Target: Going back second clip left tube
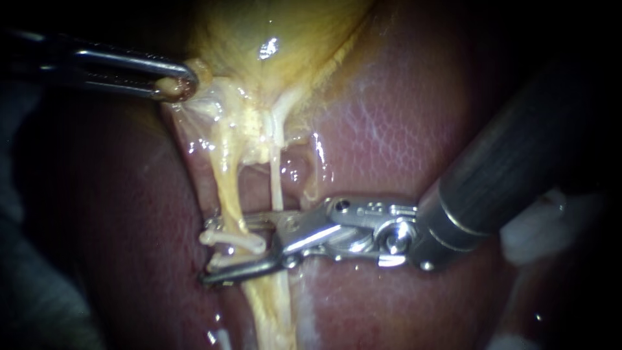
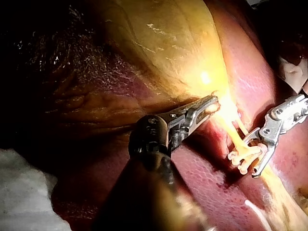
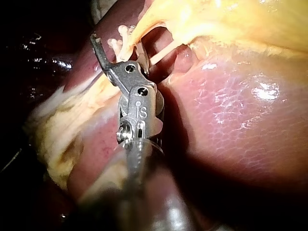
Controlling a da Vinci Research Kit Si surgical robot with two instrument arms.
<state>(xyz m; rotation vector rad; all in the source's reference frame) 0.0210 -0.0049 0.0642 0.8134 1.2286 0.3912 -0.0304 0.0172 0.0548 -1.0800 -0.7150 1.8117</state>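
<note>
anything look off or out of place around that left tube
Nothing stands out. A pale clip sits across the left tube, and the right instrument stands open around it. The left instrument grips the gallbladder. No tear or spill shows on the liver.

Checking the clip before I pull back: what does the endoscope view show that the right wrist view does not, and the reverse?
Only the endoscope view shows the slender steel left instrument, its claw shut on the glossy yellow gallbladder at its neck. Only the right wrist view shows a ragged clump of yellow fatty tissue. Both show the steel right instrument, claw open astride the pale yellow left tube, the white plastic clip on that tube, and the mottled pink liver.
</note>
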